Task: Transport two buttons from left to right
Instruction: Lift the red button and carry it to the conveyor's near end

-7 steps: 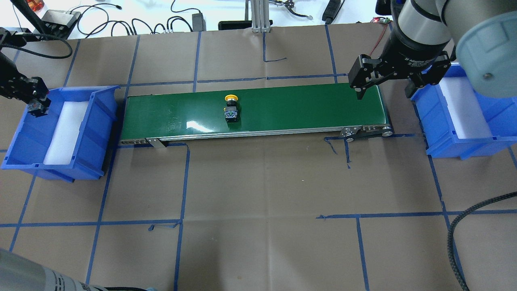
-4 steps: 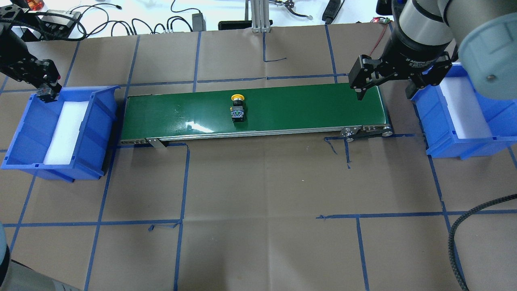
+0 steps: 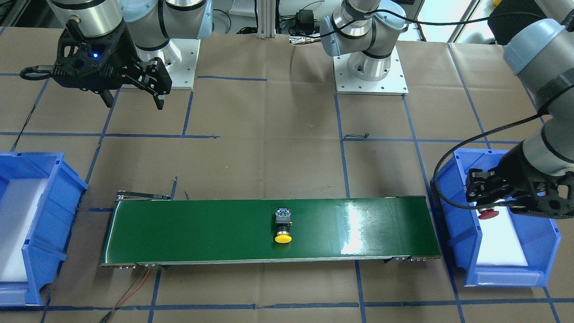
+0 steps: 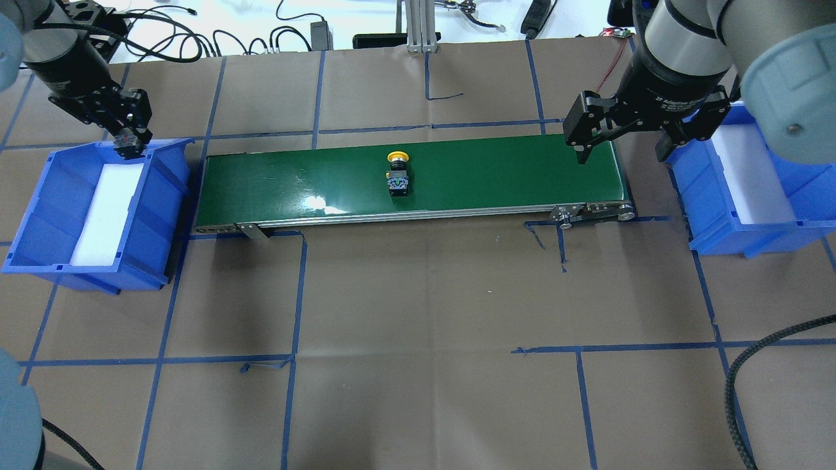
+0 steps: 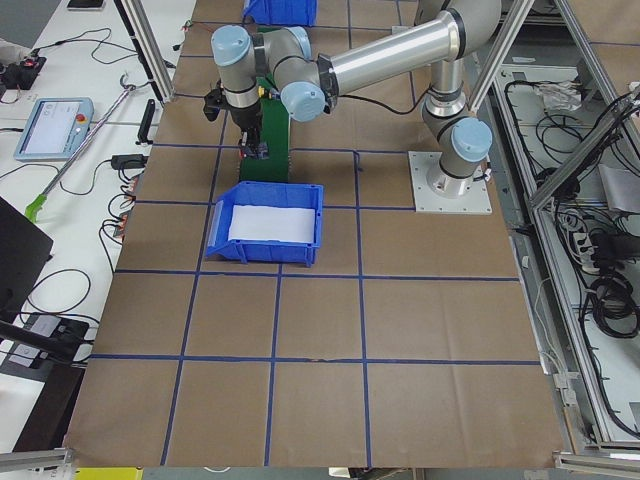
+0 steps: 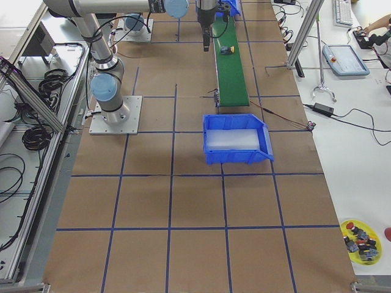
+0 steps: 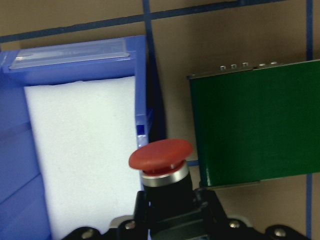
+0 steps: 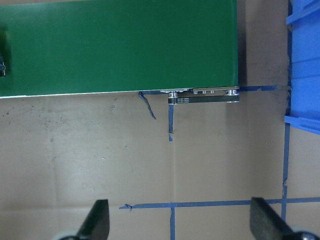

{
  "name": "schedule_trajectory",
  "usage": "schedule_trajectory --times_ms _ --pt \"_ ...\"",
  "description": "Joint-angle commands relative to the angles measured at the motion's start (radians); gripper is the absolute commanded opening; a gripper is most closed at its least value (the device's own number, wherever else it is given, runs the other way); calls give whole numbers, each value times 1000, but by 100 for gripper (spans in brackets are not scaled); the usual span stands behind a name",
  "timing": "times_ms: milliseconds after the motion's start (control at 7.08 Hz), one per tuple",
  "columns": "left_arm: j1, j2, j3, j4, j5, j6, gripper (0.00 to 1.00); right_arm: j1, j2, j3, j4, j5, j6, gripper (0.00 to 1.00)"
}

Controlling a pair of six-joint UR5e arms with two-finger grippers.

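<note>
Shifted beltward, left tool (image 4: 127,147) is pinching red button (image 7: 160,152) above blue bin wall (image 4: 171,173); right tool (image 4: 620,156) is hovering spread.

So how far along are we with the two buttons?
Done: the yellow button lies midway along the green belt. In hand: the left gripper is shut on the red button, above the left bin's belt-side edge. Left: set red on the belt, then get both into the right bin, where no button shows. The right gripper hangs open at the belt's right end.
</note>
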Motion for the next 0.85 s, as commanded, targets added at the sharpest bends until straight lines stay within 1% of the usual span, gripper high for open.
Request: schedule_trajectory --times_ms 0,282,565,706 --pt "-99 -12 -19 6 -12 -91 3 0 7 4 0 -1 -2 100" --pt "-103 -30 -97 61 -12 -99 3 0 11 2 -1 -1 0 100" --pt "-103 -49 -186 197 -13 -88 3 0 8 4 0 -1 -2 100" --pt "-103 -76 -211 275 -15 -85 3 0 10 4 2 -1 -2 100"
